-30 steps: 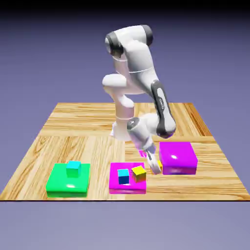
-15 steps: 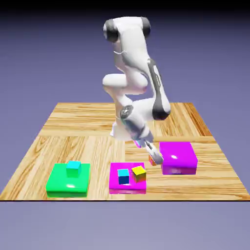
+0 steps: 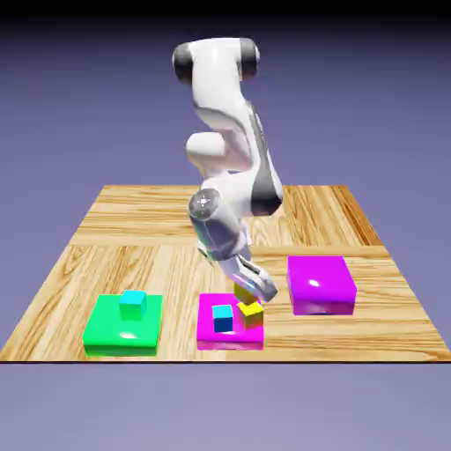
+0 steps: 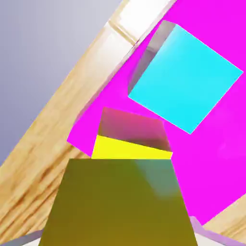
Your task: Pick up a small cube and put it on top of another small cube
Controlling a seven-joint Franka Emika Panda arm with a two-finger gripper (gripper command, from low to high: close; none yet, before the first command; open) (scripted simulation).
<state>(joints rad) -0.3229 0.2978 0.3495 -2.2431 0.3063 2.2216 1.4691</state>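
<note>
The small orange cube (image 3: 243, 292) sits between my gripper's (image 3: 249, 288) fingers, directly over the small yellow cube (image 3: 254, 312). The yellow cube rests on a flat magenta block (image 3: 210, 335) near the table's front edge. In the hand view the orange cube (image 4: 117, 202) looks dark and fills the lower picture, with the yellow cube's (image 4: 127, 150) top showing just past it. Pale slivers of the fingertips (image 4: 211, 235) show at the bottom corners, outside the cube. I cannot tell whether the jaws still press on it, or whether it touches the yellow cube.
A blue cube (image 3: 222, 319) stands on the same magenta block, to the exterior view's left of the yellow one, and looks cyan in the hand view (image 4: 185, 79). A second magenta block (image 3: 321, 284) lies to the right. A green block (image 3: 119, 332) carries a cyan cube (image 3: 133, 304).
The arm swung to the exterior view's left, carrying the orange cube from beside the right magenta block to a spot over the yellow cube.
</note>
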